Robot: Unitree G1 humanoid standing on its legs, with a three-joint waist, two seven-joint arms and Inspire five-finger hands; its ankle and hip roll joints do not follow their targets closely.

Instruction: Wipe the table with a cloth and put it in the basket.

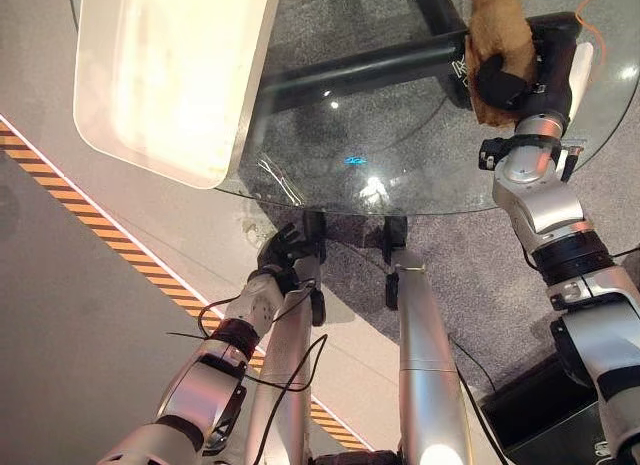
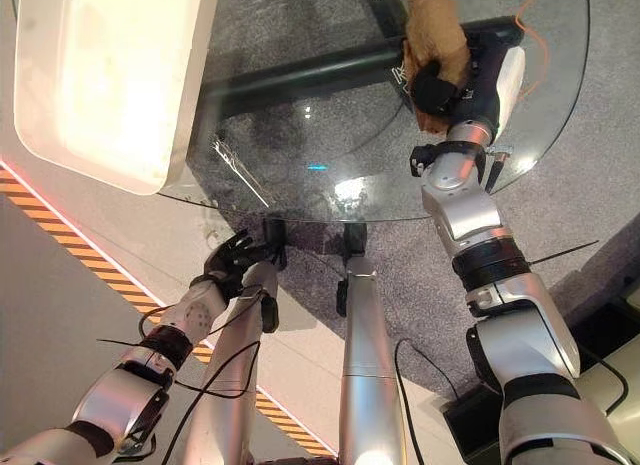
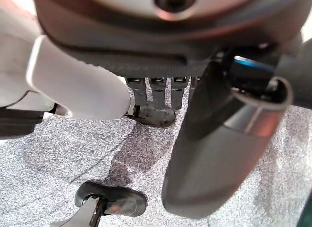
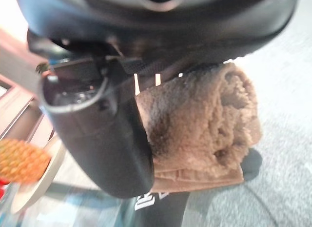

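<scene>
So right hand [image 1: 520, 80] fingers are curled round the brown cloth [image 1: 497, 30] just above the glass surface [image 1: 400, 155]; basket comes next, I'd guess.

The right hand [image 4: 97, 139] holds a brown fluffy cloth [image 4: 204, 124], its dark thumb curled over the near side of the bunched fabric. The cloth is folded into a thick wad, with flat layered edges along its lower side. Beneath it lies the glass table [image 4: 73, 207], through which a dark bar and grey carpet [image 4: 282, 139] show. Beside the hand, an orange bumpy object [image 4: 19, 161] rests on a pale dish [image 4: 41, 180].
</scene>
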